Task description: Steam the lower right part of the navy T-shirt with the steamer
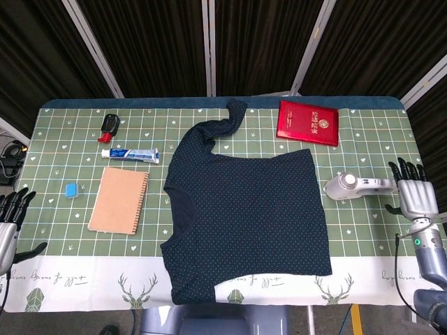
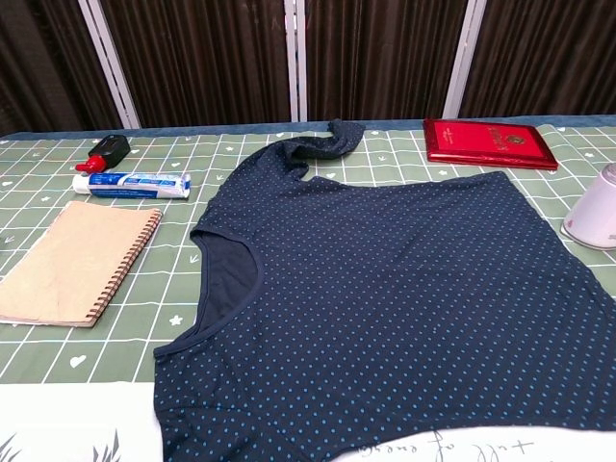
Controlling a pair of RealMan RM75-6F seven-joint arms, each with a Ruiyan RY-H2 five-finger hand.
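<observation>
The navy dotted T-shirt point(image 1: 244, 213) lies flat across the table's middle, its neck hole toward the left and one sleeve bunched at the far edge; it fills the chest view point(image 2: 385, 298). The white steamer point(image 1: 357, 186) lies on its side just right of the shirt, and only its head point(image 2: 595, 218) shows at the chest view's right edge. My right hand point(image 1: 411, 195) is at the right edge, fingers spread, right beside the steamer's handle end and holding nothing. My left hand point(image 1: 10, 222) hangs open off the table's left edge.
A red booklet point(image 1: 308, 123) lies at the far right. To the left of the shirt are a kraft spiral notebook point(image 1: 119, 200), a toothpaste tube point(image 1: 130, 154), a small black-and-red item point(image 1: 109, 126) and a blue eraser point(image 1: 70, 189). The steamer's cord trails off the right edge.
</observation>
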